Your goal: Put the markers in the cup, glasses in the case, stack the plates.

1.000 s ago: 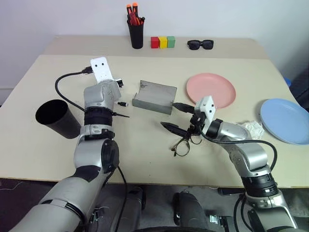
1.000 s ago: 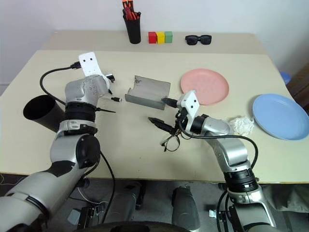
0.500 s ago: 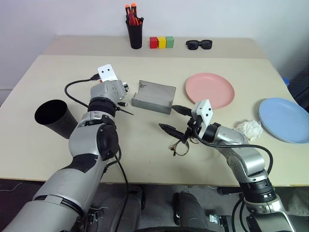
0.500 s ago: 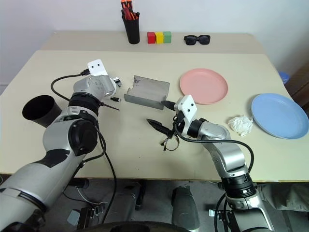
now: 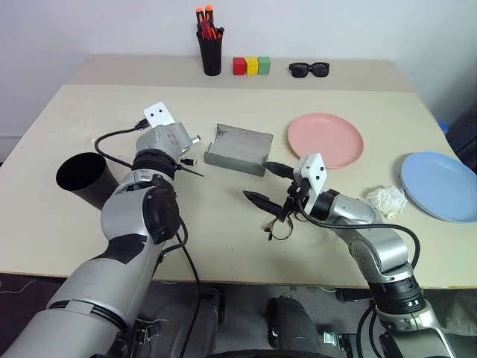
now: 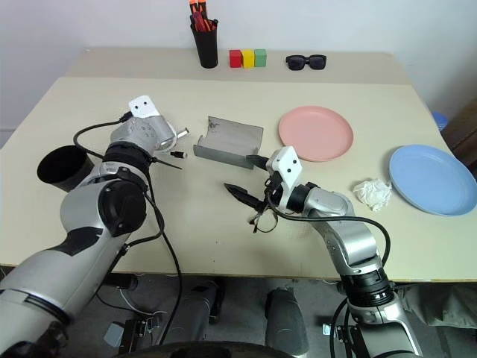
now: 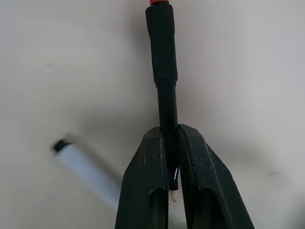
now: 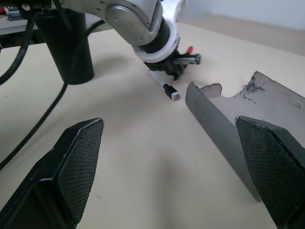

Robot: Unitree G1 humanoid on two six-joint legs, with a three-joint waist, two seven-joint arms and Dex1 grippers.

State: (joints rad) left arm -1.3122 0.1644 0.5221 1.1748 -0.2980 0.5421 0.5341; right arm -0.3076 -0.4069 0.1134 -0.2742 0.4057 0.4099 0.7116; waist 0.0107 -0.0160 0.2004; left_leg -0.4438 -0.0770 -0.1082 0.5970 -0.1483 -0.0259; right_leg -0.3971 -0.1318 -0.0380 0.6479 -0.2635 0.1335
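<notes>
Left wrist view: left gripper clamped near the tip of the black marker on the table, white marker just beside; so short a hold may let it pivot and slip when lifted. Right gripper, fingers apart, hangs above the glasses near the front edge. Beyond: grey case mid-table, cup by the left edge, partly hidden behind the left arm; pink plate, blue plate towards the right edge.
</notes>
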